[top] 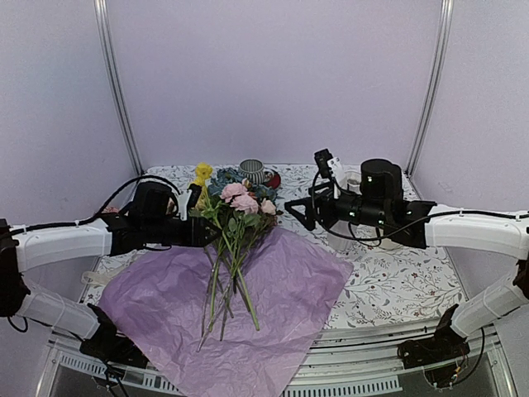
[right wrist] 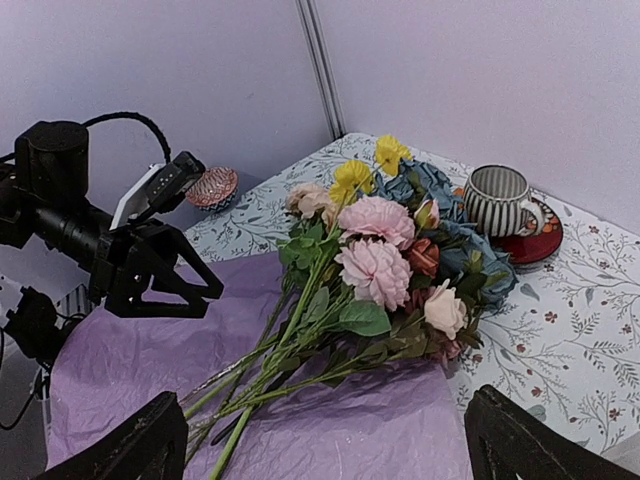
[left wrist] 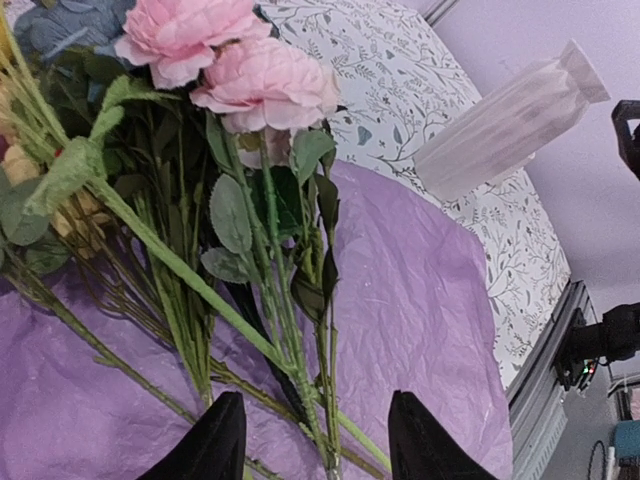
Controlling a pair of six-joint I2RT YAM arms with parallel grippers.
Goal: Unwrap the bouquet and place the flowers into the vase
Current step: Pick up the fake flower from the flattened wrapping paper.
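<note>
Now — left jaws half-open astride flower stems [left wrist: 180, 265], nothing held; right jaws wide, empty. Close low, squarely.

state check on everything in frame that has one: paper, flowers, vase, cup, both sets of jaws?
tissue paper: unwrapped, opened out flat.
flowers: loose bunch lying on the paper, none in the vase.
vase: no flowers in it.
striped cup: upright on its red saucer.
left gripper: jaws apart by the stems, nothing gripped.
right gripper: jaws wide open, empty.
</note>
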